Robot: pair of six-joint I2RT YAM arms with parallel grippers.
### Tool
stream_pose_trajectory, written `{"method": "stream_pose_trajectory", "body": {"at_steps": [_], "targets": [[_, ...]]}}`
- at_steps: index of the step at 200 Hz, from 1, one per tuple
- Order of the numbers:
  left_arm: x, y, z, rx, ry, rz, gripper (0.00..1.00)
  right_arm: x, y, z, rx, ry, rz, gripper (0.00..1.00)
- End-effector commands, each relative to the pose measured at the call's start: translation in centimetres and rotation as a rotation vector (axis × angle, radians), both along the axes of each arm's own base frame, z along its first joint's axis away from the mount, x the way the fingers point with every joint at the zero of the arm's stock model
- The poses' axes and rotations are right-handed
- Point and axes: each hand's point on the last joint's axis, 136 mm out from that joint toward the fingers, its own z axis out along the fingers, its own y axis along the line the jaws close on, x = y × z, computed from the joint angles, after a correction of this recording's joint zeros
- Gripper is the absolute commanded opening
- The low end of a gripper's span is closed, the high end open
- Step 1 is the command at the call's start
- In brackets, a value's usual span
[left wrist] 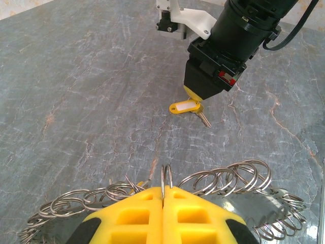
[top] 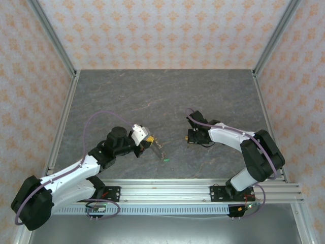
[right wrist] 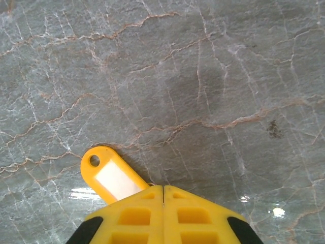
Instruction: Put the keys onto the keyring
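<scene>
Got the left gripper clenched tight on one loop of the keyring, about mid-chain. Leaves the other loops hanging to both sides above the grey marble table.

Same deal with the right gripper: closed up, pinching the yellow key by one end of its plastic tag, white label facing up. From the left wrist view, can see the metal blade poking out beneath that gripper, right down at the table. Well apart from the keyring, with bare table between.

Also spotting a green key from the top, just beside the end of the chain. Can't tell whether threaded on or only touching.
</scene>
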Motion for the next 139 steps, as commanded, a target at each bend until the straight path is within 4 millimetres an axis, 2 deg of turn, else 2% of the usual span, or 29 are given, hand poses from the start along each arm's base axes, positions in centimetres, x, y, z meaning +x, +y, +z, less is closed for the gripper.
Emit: {"method": "stream_pose_trajectory", "body": {"at_steps": [1,41,64,83,118,130,139], "targets": [[0.7,-0.5,2.2,-0.038,-0.054,0.005,0.0,0.1,-0.4,0.2,-0.018,-0.008,0.0,0.03],[0.8,-0.5,2.4,-0.036,-0.058,0.005,0.0,0.5,0.5,1.8,0.023,-0.057,0.067,0.01],[0.8,-0.6,2.5,-0.039,-0.057,0.003,0.0,0.5,1.1,4.0,0.073,-0.139,0.111,0.0],[0.9,-0.7,2.6,-0.041,-0.058,0.001,0.0,0.5,1.6,6.5,0.12,-0.261,0.159,0.0],[1.1,-1.0,2.5,-0.042,-0.05,-0.006,0.0,-1.0,2.3,10.8,0.243,-0.485,0.266,0.0],[1.1,-1.1,2.6,-0.046,-0.049,-0.007,0.0,-2.1,2.7,11.2,0.275,-0.527,0.34,0.0],[1.1,-1.1,2.6,-0.048,-0.047,-0.008,0.0,-2.5,2.2,11.1,0.225,-0.561,0.362,0.0]]}}
